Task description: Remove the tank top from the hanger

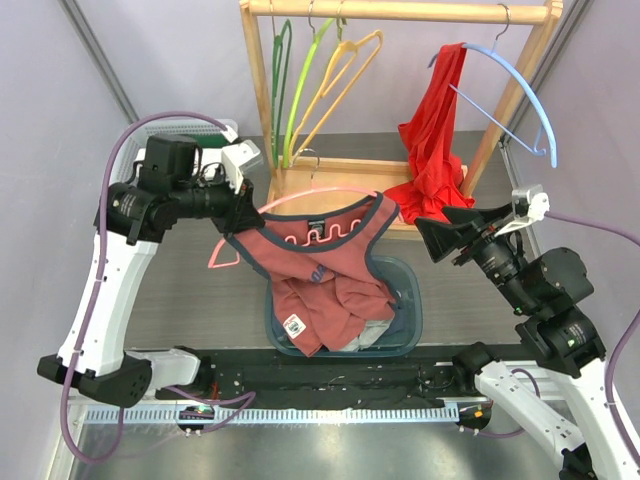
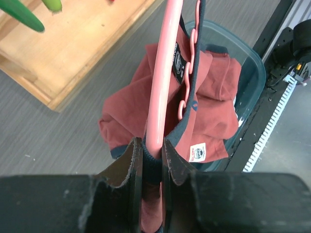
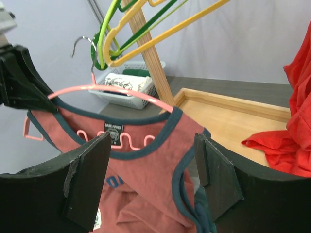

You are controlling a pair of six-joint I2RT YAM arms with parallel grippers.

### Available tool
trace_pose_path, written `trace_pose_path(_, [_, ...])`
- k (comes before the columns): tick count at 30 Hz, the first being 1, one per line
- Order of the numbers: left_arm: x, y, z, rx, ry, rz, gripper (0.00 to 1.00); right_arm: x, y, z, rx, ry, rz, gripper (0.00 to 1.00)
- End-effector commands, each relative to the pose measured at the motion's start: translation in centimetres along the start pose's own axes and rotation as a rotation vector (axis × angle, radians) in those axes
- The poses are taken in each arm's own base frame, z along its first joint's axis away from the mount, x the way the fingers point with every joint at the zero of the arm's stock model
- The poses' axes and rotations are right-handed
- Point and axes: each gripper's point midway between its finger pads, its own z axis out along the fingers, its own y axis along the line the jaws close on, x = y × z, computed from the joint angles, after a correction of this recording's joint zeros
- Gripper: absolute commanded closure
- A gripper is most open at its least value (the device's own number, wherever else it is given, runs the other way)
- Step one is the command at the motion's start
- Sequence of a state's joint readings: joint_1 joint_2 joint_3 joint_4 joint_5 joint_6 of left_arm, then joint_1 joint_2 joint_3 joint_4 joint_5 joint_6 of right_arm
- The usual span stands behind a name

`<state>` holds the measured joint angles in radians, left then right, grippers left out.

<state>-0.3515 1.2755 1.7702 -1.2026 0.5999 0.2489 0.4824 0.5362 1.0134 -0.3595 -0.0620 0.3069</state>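
Observation:
A dusty-red tank top (image 1: 320, 250) with navy trim hangs on a pink hanger (image 1: 320, 192), and its lower part trails down into a teal bin (image 1: 408, 322). My left gripper (image 1: 240, 222) is shut on the hanger's left end, with the navy strap pinched in too. In the left wrist view, the pink hanger bar (image 2: 163, 73) and the tank top (image 2: 214, 82) run out from between the fingers of my left gripper (image 2: 151, 145). My right gripper (image 1: 425, 232) is open beside the top's right shoulder. Through my right gripper (image 3: 153, 145) I see the tank top (image 3: 150, 174) and the hanger (image 3: 112, 90), with nothing between the fingers.
Behind stands a wooden rack (image 1: 400, 12) with green (image 1: 280, 80) and yellow hangers (image 1: 345, 70). A blue hanger (image 1: 520, 90) on it carries a red garment (image 1: 432, 140) that drapes onto the rack's base. A white basket (image 1: 190, 128) sits at the back left.

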Motion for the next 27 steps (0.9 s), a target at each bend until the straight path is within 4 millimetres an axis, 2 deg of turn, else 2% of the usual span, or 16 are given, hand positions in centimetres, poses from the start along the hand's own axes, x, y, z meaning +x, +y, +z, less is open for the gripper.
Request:
trace_pose_path(1, [-1.3,-0.4,-1.0,-0.020,-0.076,0.034,1.00,-1.9,0.0,0.9,0.008,-0.110,0.071,0.25])
trace_pose_path(2, [-1.3,-0.5,-1.0,-0.015,-0.078,0.038,1.00,-2.2,0.1,1.0,0.003,-0.131,0.078,0.27])
trace_pose_path(5, [-1.5,-0.6,-1.1,-0.010,-0.083,0.039,1.00,-1.2,0.3,1.7,-0.016,-0.113,0.123,0.28])
trace_pose_path(9, [-2.9,-0.7,-1.7,-0.017,-0.118,0.063,1.00,1.5,0.8,2.6,-0.056,-0.022,0.191,0.32])
trace_pose_path(14, [-4.7,-1.0,-2.2,-0.003,-0.154,0.076,1.00,3.1,0.7,2.6,-0.053,0.018,0.245,0.32])
trace_pose_path(18, [-5.6,-1.7,-2.7,0.025,-0.174,0.083,1.00,5.4,0.6,3.1,-0.057,0.054,0.328,0.32])
trace_pose_path(21, [-5.7,-2.4,-2.9,0.061,-0.178,0.077,1.00,5.6,0.0,3.5,-0.033,0.037,0.337,0.32])
trace_pose_path(27, [-5.5,-3.2,-3.0,0.092,-0.176,0.068,1.00,4.8,-0.5,4.3,-0.013,-0.002,0.320,0.36])
